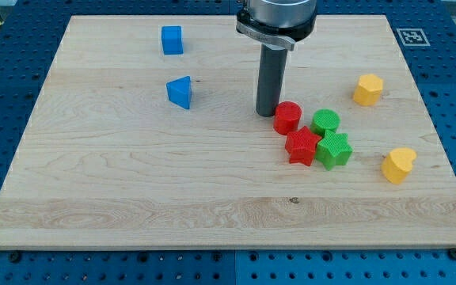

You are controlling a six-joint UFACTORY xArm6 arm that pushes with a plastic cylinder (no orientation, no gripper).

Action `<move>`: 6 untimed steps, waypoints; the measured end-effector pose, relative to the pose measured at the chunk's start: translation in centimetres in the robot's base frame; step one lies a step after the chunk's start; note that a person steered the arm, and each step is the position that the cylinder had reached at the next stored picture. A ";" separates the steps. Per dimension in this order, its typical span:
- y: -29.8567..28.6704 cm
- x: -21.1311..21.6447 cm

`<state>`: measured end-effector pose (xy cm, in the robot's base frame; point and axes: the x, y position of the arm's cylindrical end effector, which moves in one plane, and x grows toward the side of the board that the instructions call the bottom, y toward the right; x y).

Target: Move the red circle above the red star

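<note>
My tip (268, 113) touches the board (133, 190) just left of the one red circle (287, 117), which sits directly above the one red star (302, 146). Two green blocks (325, 123) (335, 150), two blue (172, 39) (180, 92), two yellow (368, 89) (399, 165). There is no gripper.

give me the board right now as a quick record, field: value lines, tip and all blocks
tip: my tip is down on the board, just at the view's left of the red circle, close to it or touching
red circle: directly above the red star, touching it
red star: beside the green star
green circle: right of the red circle
green star: below the green circle
blue cube: upper left
blue triangle-like block: below the blue cube
yellow blocks: hexagon-like one, heart, on the right
</note>
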<state>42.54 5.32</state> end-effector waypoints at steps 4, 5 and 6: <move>1.9 0.0; 1.9 -1.7; 1.9 -3.6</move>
